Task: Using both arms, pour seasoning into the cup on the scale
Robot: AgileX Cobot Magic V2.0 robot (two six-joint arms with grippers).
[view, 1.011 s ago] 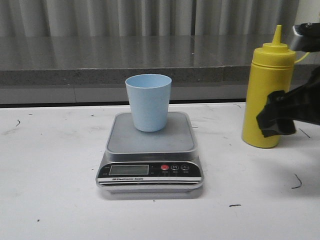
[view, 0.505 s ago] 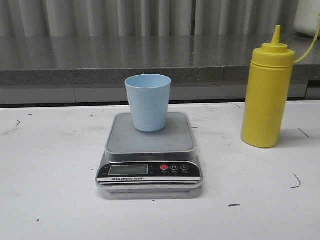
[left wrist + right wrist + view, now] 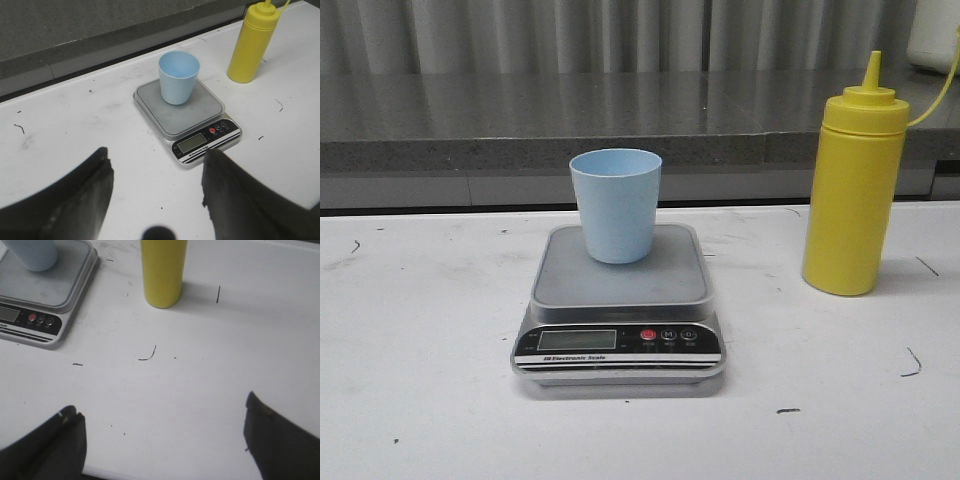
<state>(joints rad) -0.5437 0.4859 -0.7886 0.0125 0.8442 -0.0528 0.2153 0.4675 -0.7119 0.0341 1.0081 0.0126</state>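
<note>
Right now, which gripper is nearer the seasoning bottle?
Right. The right gripper is open, just short of the seasoning bottle; the left gripper is open, facing the scale and cup.

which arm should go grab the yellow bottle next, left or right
Right, probably. The seasoning bottle stands on the table right of the scale, straight ahead of the open right tool. The open left tool faces the scale and cup, with the bottle off to the side.
</note>
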